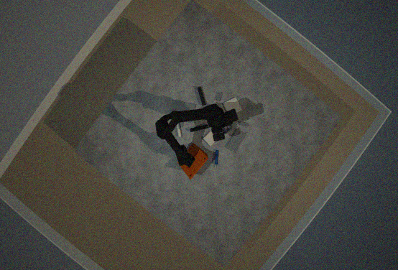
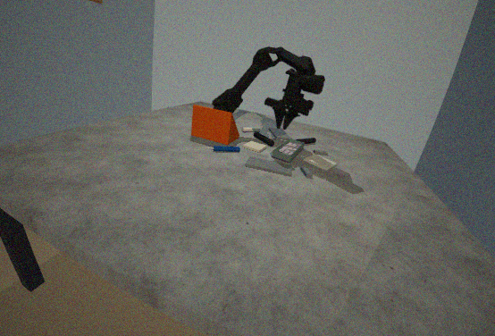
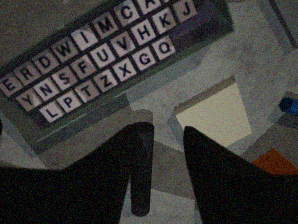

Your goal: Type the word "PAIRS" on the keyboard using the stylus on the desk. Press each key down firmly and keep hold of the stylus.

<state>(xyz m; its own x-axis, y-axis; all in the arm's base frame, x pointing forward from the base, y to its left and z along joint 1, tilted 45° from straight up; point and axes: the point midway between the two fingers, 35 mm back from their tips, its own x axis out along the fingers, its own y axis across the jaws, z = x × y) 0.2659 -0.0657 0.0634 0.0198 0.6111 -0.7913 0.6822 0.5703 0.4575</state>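
Observation:
The keyboard (image 2: 288, 148) (image 3: 102, 56) lies tilted across the upper left of the wrist view, with its letter keys readable; my arm mostly hides it in the top view. My gripper (image 2: 281, 128) (image 3: 159, 132) is partly open and empty, pointing down above the desk behind the keyboard. A black rod (image 1: 197, 128) (image 2: 264, 138) (image 3: 141, 200) lies below my left finger in the wrist view, partly hidden by it. Another black rod (image 1: 201, 95) (image 2: 306, 141) and a blue rod (image 1: 216, 157) (image 2: 226, 149) (image 3: 289, 105) lie apart. I cannot tell which rod is the stylus.
A cream pad (image 1: 208, 138) (image 2: 255, 146) (image 3: 215, 117) lies beside the keyboard. A second pale pad (image 1: 231, 104) (image 2: 320, 162) lies on its other side. An orange block (image 1: 197, 161) (image 2: 210, 125) stands near the arm's base. A short white stick (image 1: 179, 130) (image 2: 250, 130) lies nearby.

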